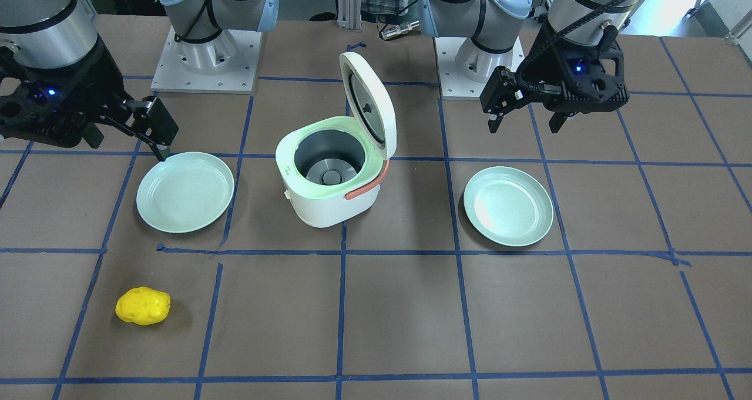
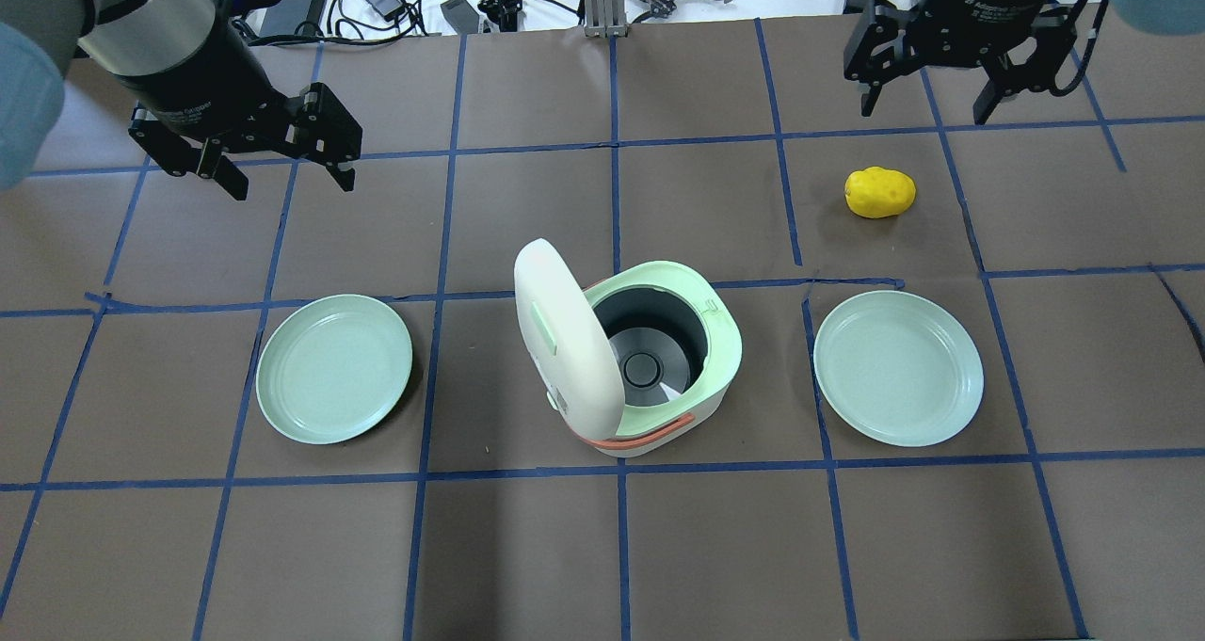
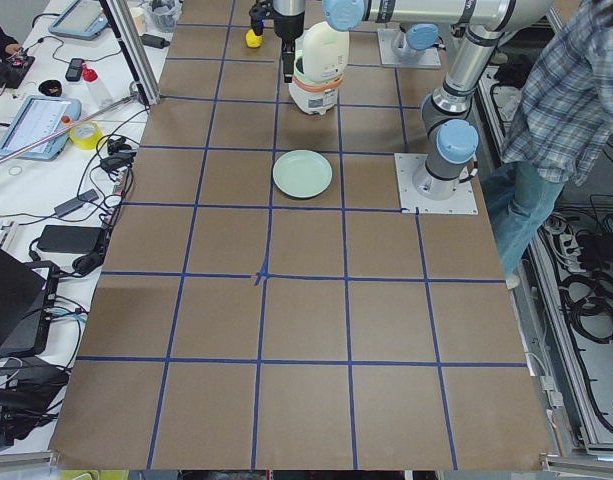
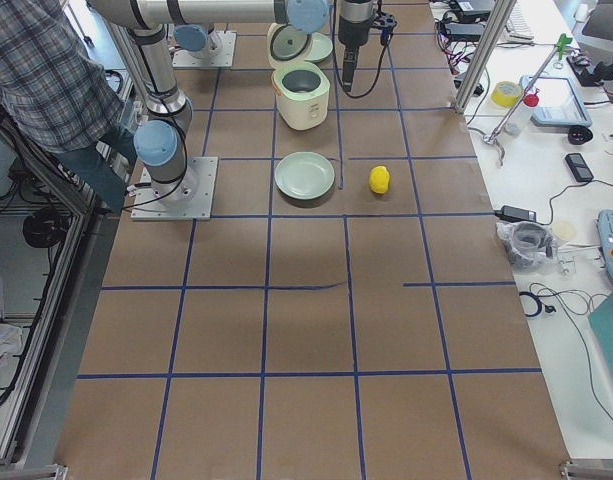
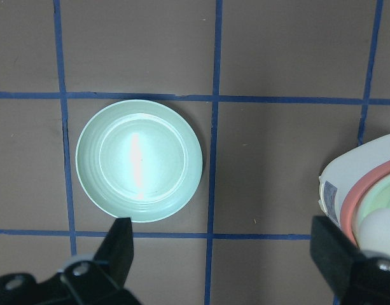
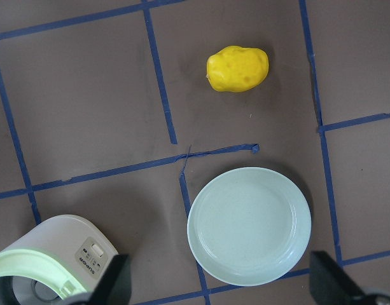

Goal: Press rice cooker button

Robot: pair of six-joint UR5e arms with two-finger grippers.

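Observation:
The white and pale green rice cooker point(image 2: 650, 359) stands mid-table with its lid point(image 2: 565, 340) up and the empty inner pot showing. Its control panel with a small button point(image 6: 93, 257) shows in the right wrist view. My left gripper point(image 2: 290, 185) is open and empty, held high to the far left of the cooker, and it also shows in the front view point(image 1: 524, 127). My right gripper point(image 2: 924, 112) is open and empty, held high to the far right of the cooker, near the table's far side.
A pale green plate point(image 2: 334, 368) lies left of the cooker and another point(image 2: 899, 368) lies right of it. A yellow potato-like toy point(image 2: 880, 192) lies beyond the right plate. A person point(image 3: 566, 110) stands behind the robot bases.

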